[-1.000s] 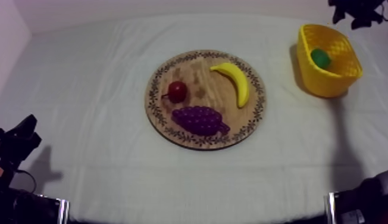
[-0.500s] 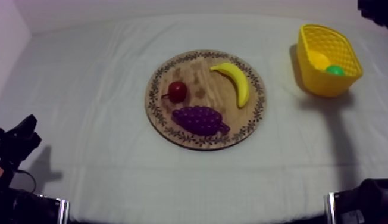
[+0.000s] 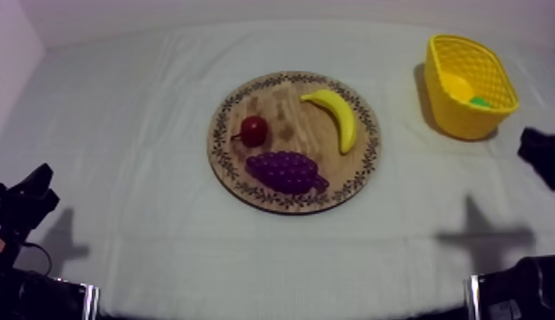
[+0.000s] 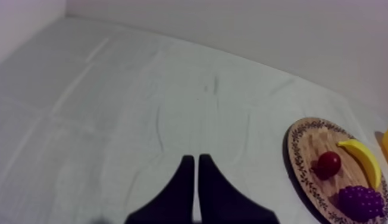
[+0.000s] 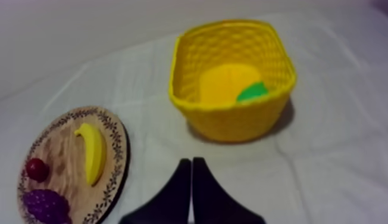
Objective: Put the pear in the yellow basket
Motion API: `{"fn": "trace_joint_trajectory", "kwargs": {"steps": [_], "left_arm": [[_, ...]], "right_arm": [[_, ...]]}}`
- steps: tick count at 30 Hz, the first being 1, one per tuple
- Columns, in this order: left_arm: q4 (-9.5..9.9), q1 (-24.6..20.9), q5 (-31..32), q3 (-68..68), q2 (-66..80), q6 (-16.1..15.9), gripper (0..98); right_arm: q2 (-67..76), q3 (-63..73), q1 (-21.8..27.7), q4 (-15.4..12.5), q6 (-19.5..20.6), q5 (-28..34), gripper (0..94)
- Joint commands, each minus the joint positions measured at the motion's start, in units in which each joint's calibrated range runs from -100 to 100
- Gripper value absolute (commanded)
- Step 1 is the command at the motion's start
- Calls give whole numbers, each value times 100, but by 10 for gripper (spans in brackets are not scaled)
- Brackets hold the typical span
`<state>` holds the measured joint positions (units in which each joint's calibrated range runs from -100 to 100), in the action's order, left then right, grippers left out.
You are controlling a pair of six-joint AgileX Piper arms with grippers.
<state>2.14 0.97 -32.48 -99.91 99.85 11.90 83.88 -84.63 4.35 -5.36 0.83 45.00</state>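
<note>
The pear (image 3: 479, 101) lies inside the yellow basket (image 3: 468, 119) at the back right, a green bit showing above the wall; the right wrist view shows the pear (image 5: 253, 91) on the floor of the basket (image 5: 232, 125). My right gripper (image 3: 536, 151) hangs at the table's right edge, in front of the basket, and its fingers (image 5: 191, 173) lie together as a narrow wedge, holding nothing. My left gripper (image 3: 34, 191) rests low at the left, shut (image 4: 193, 170) over bare cloth.
The round wooden board (image 3: 289, 119) sits mid-table with a banana (image 3: 336, 117), a small red fruit (image 3: 254, 130) and a bunch of grapes (image 3: 285, 170). From the right wrist, board (image 5: 59, 149) and banana (image 5: 92, 152) lie left of the basket.
My right arm has drawn back from above the basket toward the table's right front, and its fingers have closed. The pear has sunk lower in the basket.
</note>
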Motion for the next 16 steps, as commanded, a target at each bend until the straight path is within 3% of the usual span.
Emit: {"fn": "trace_joint_trajectory", "kwargs": {"steps": [1, 5, 10, 16], "left_arm": [[-1, 1, -2, 2, -2, -1, 1], [-1, 1, -2, 2, -2, -2, 1], [-1, 1, -2, 2, -2, 1, 1], [-1, 1, -2, 2, -2, -1, 1]], "right_arm": [[1010, -859, -5, 63, 433, -45, 2], [1145, -1196, -6, 281, 650, -107, 2], [1180, -1454, -6, 363, 133, -700, 2], [1186, -1508, -6, 376, -854, -844, 2]]}}
